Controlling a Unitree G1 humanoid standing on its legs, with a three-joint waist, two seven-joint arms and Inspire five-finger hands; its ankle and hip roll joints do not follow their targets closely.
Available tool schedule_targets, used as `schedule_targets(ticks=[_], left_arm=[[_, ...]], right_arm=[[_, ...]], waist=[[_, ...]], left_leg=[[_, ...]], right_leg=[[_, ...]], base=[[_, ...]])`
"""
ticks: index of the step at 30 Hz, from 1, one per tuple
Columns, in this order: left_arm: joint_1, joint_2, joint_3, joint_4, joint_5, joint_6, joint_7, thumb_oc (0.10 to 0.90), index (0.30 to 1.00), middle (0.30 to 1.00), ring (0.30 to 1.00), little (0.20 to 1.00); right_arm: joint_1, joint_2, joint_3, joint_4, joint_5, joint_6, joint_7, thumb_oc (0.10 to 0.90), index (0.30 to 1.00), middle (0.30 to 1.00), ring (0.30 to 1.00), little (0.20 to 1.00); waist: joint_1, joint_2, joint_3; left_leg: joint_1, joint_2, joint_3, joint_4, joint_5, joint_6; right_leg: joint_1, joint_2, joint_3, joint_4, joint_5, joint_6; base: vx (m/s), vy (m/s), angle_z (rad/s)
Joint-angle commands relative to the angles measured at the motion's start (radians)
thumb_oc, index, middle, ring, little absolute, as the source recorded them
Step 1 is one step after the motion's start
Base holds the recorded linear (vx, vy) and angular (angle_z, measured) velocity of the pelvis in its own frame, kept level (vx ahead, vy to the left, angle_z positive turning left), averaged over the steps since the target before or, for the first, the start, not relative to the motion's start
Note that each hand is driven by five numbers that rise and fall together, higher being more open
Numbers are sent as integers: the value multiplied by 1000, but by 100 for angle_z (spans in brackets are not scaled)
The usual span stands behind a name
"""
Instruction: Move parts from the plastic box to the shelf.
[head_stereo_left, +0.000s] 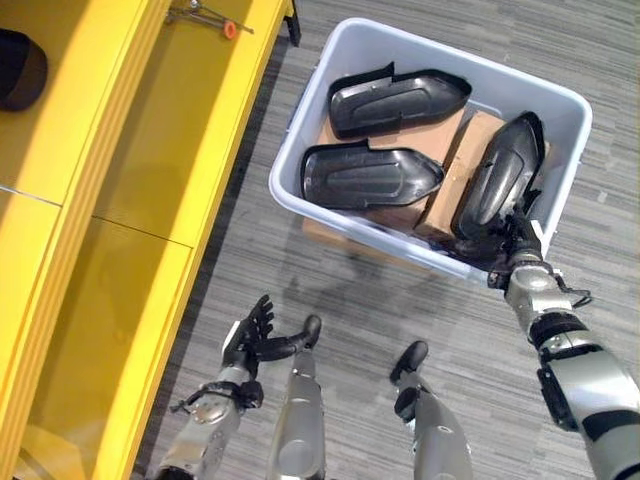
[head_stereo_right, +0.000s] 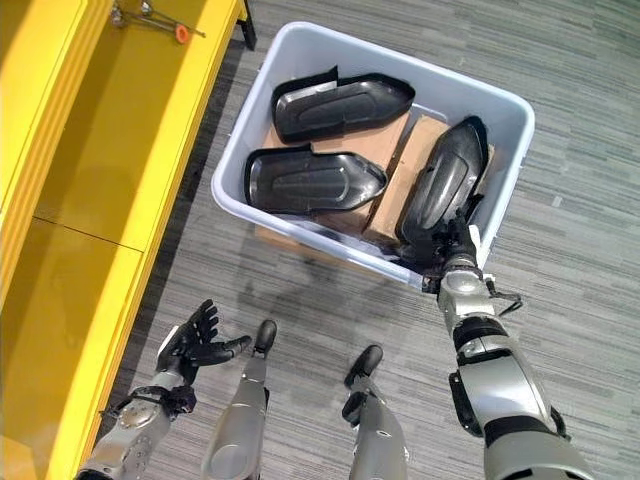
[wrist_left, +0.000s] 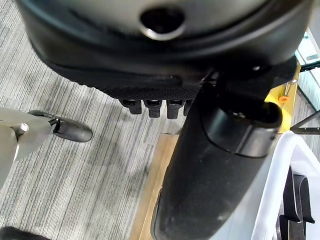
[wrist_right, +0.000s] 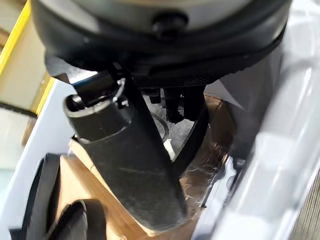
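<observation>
- Grey striped carpet floor (head_stereo_left: 400, 310) runs under everything, and the pale plastic box (head_stereo_left: 300, 135) standing on it serves as the landmark.
- A yellow shelf (head_stereo_left: 150, 180) stands to the robot's left of the box, well apart from its wall; a small metal tool with an orange tip (head_stereo_left: 212, 18) lies on the shelf's far end, and a dark rounded object (head_stereo_left: 20, 68) sits on its outer-left level.
- Inside the box, three black moulded parts rest on brown cardboard (head_stereo_left: 440, 135): the far part (head_stereo_left: 398, 100) lies flat near the box's far wall, the middle part (head_stereo_left: 370, 176) lies flat toward the near-left wall, and the right part (head_stereo_left: 500, 178) stands tilted against the near-right corner.
- The right hand (head_stereo_right: 452, 245) reaches over the box's near rim, fingers spread at the lower end of the right part.
- The left hand (head_stereo_left: 255, 335) hovers over the floor, near-left of the box and apart from it, fingers spread and holding nothing.
</observation>
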Motion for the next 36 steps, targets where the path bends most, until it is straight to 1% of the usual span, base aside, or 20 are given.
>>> schedule_targets(ticks=[1, 6, 10, 12, 14, 18, 22, 23, 24, 25, 27, 29, 30, 32, 36], left_arm=[[11, 9, 28, -74, 28, -68, 13, 900, 1000, 1000, 1000, 1000], [24, 6, 59, -70, 31, -69, 29, 900, 1000, 1000, 1000, 1000], [36, 4, 83, -73, 34, -70, 38, 900, 1000, 1000, 1000, 1000], [40, 4, 89, -77, 40, -72, 40, 900, 1000, 1000, 1000, 1000], [51, 2, 102, -83, 47, -76, 43, 900, 1000, 1000, 1000, 1000], [57, 3, 107, -87, 57, -78, 43, 900, 1000, 1000, 1000, 1000], [66, 4, 113, -96, 73, -83, 43, 900, 1000, 1000, 1000, 1000], [68, 6, 118, -96, 82, -84, 40, 900, 1000, 1000, 1000, 1000], [68, 6, 118, -96, 82, -84, 41, 900, 1000, 1000, 1000, 1000], [71, 12, 124, -103, 91, -91, 37, 900, 1000, 1000, 1000, 1000], [73, 14, 123, -107, 94, -92, 36, 900, 1000, 1000, 1000, 1000], [76, 18, 125, -109, 101, -93, 37, 900, 1000, 1000, 1000, 1000], [76, 18, 125, -109, 101, -93, 37, 900, 1000, 1000, 1000, 1000], [73, 24, 126, -109, 111, -99, 45, 900, 1000, 1000, 1000, 1000], [72, 23, 124, -109, 110, -101, 52, 900, 1000, 1000, 1000, 1000]], right_arm=[[-9, -95, 20, -106, -40, -54, -55, 900, 1000, 1000, 1000, 1000], [76, -101, 6, -381, -88, -77, -85, 900, 1000, 1000, 1000, 1000], [172, -95, -50, -572, -114, -99, -101, 900, 1000, 1000, 1000, 1000], [207, -98, -71, -638, -136, -107, -108, 900, 1000, 1000, 1000, 1000], [266, -106, -105, -745, -182, -121, -120, 900, 1000, 1000, 1000, 1000], [307, -113, -125, -801, -230, -126, -129, 900, 1000, 1000, 1000, 1000], [348, -141, -129, -848, -327, -119, -139, 900, 1000, 1000, 1000, 1000], [362, -170, -116, -864, -391, -108, -130, 900, 1000, 1000, 1000, 1000], [363, -170, -116, -864, -392, -108, -130, 900, 1000, 1000, 1000, 1000], [359, -225, -88, -864, -491, -94, -129, 900, 1000, 1000, 1000, 1000], [356, -232, -80, -858, -507, -88, -127, 900, 1000, 1000, 1000, 1000], [343, -254, -52, -857, -573, -75, -129, 900, 1000, 1000, 1000, 1000], [343, -254, -52, -857, -573, -75, -129, 900, 1000, 1000, 1000, 1000], [313, -280, -10, -840, -675, -50, -139, 900, 1000, 1000, 1000, 1000], [287, -268, 12, -805, -694, -37, -148, 900, 1000, 1000, 1000, 1000]], waist=[[-22, -41, 16], [-50, -61, 17], [-65, -70, 16], [-70, -74, 13], [-76, -76, 14], [-80, -77, 13], [-83, -78, 11], [-86, -79, 12], [-86, -79, 12], [-87, -80, 13], [-88, -82, 12], [-87, -83, 14], [-88, -84, 13], [-87, -86, 14], [-83, -85, 17]], left_leg=[[111, 61, 33, -42, -55, 19], [113, 64, 42, -43, -59, 18], [117, 66, 44, -43, -63, 19], [115, 64, 45, -44, -61, 20], [121, 67, 48, -43, -67, 19], [121, 66, 50, -43, -68, 20], [119, 66, 50, -42, -69, 21], [119, 66, 49, -42, -69, 22], [118, 66, 48, -42, -69, 22], [118, 65, 51, -41, -70, 22], [114, 62, 49, -42, -65, 24], [114, 61, 51, -41, -66, 24], [113, 61, 50, -41, -66, 24], [111, 61, 52, -41, -67, 25], [108, 61, 52, -40, -67, 25]], right_leg=[[82, -50, 41, -37, -43, 120], [79, -48, 48, -37, -41, 121], [79, -50, 53, -35, -42, 122], [80, -52, 50, -38, -37, 124], [82, -52, 52, -32, -43, 125], [82, -52, 52, -32, -44, 126], [81, -54, 53, -29, -46, 127], [79, -54, 55, -26, -48, 127], [79, -54, 54, -26, -48, 127], [77, -53, 57, -26, -48, 126], [75, -55, 57, -30, -43, 126], [74, -54, 59, -30, -43, 126], [73, -54, 58, -30, -42, 127], [68, -54, 60, -33, -39, 128], [67, -55, 61, -32, -39, 128]], base=[[0, 0, 0], [3, 6, -5], [8, 2, -10], [8, -1, -2], [0, 0, 0], [0, 0, 0], [0, 0, 0], [0, 0, 0], [0, 0, 0], [0, 0, 0], [0, 0, 0], [0, 0, 0], [0, 0, 0], [0, 0, 0], [0, 0, 0]])
